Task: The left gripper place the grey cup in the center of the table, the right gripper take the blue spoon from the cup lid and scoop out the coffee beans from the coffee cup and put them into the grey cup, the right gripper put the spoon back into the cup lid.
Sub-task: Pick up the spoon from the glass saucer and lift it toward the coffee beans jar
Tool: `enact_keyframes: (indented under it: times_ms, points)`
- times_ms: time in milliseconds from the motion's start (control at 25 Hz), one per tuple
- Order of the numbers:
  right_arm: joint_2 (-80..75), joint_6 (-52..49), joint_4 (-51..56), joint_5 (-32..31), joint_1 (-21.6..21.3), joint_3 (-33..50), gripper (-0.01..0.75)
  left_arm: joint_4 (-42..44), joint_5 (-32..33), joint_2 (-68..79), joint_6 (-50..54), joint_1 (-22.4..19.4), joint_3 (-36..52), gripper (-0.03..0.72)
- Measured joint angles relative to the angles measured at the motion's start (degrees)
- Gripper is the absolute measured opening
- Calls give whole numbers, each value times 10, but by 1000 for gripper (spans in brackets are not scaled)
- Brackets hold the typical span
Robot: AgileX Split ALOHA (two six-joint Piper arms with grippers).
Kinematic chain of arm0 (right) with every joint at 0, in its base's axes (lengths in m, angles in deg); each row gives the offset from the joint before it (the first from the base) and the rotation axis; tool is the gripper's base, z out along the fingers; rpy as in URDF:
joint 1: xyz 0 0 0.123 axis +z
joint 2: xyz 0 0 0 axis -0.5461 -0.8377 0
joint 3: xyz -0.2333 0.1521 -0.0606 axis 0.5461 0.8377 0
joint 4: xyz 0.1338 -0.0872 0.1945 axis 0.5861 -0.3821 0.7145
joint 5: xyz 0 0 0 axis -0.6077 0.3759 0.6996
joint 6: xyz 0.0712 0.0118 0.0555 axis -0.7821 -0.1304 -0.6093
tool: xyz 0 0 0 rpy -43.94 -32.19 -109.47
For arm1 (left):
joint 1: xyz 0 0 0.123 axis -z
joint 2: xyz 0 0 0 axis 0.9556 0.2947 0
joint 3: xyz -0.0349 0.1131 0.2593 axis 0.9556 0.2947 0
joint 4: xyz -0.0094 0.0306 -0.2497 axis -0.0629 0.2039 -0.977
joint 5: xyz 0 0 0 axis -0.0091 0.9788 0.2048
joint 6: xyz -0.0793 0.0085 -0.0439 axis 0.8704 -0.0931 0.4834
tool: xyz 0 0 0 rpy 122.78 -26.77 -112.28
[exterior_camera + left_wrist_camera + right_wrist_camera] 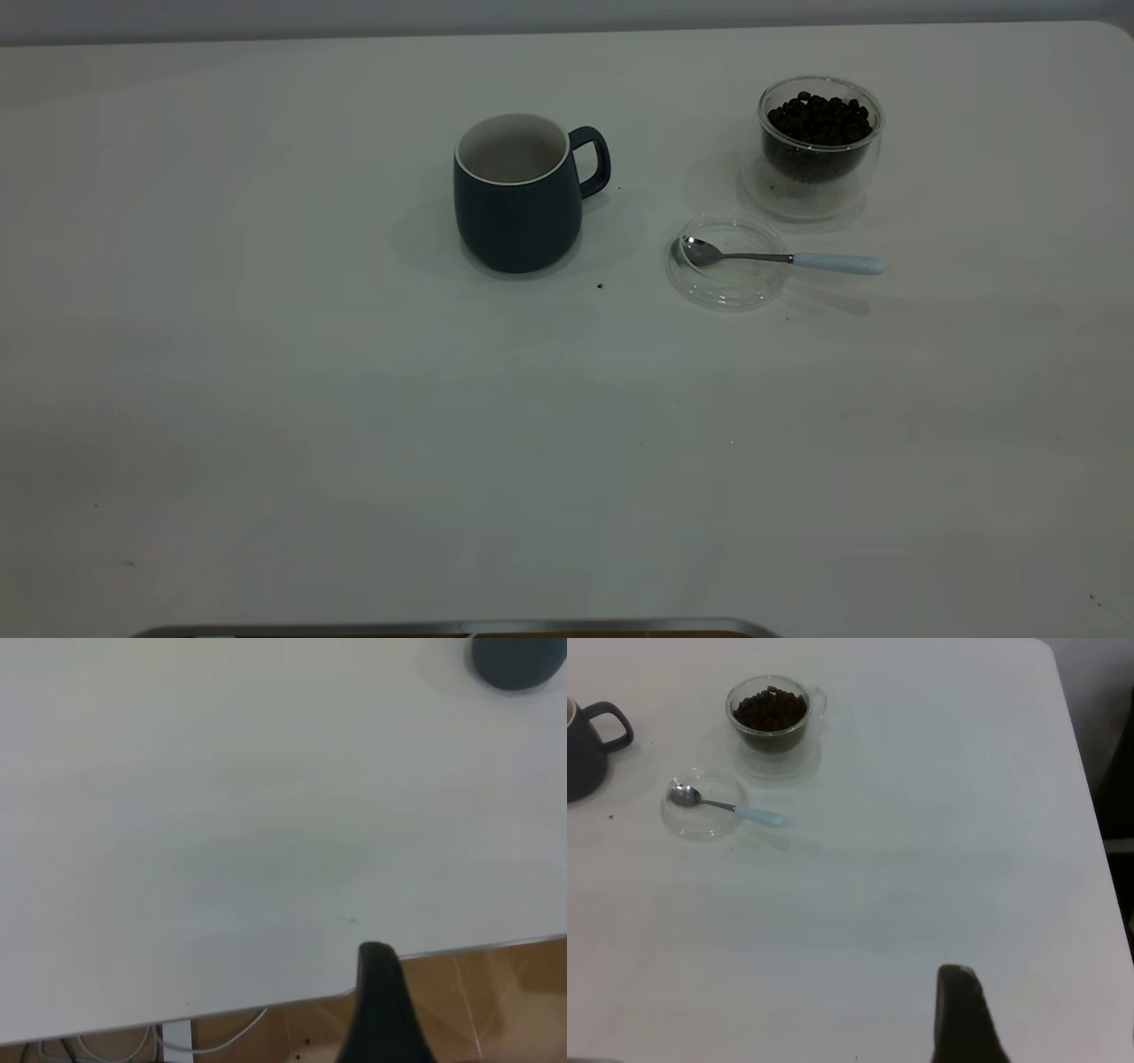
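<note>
Near edge: a metal-trimmed strip (452, 629) is lying along the bottom centre of the exterior view, closest to the camera, at the white table's (266, 425) near side.
Grey cup: the grey cup (518, 195) is standing upright just above the centre of the exterior view, handle pointing to the right of the frame; its pale inside is showing nothing in it.
Coffee cup: the clear glass coffee cup (819, 142) is sitting at the upper right, filled with dark coffee beans (819, 120).
Cup lid: the clear cup lid (728, 262) is lying flat just below and left of the coffee cup, right of the grey cup and apart from both.
Blue spoon: the blue spoon (780, 257) is resting with its metal bowl inside the lid and its pale blue handle sticking out over the lid's rim toward the right.
Stray bits: one dark speck (600, 286) is lying on the table between the grey cup and the lid.
Left gripper: only one dark finger (381, 1010) is showing in the left wrist view, near the table's edge; whether it is open I cannot tell; it is holding nothing visible.
Right gripper: one dark finger (966, 1014) is showing in the right wrist view, well apart from the spoon; its opening cannot be told.
Open room: the lower half and the left of the exterior view are showing bare tabletop.
</note>
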Motion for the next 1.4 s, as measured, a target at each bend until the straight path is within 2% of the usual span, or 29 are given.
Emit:
enact_keyframes:
  times_ms: [840,1040,1160,1280,1400]
  points:
    - [0,-4,-4,0,0,0,484,0,0,0,0,0,0,592]
    - [0,-5,26,0,0,0,483,0,0,0,0,0,0,592]
    - [-6,-46,41,2,0,0,481,0,0,0,0,0,0,592]
    - [-53,-95,61,27,0,-2,487,0,0,0,0,0,0,592]
    - [-135,-107,82,86,0,-2,513,0,0,0,0,0,0,592]
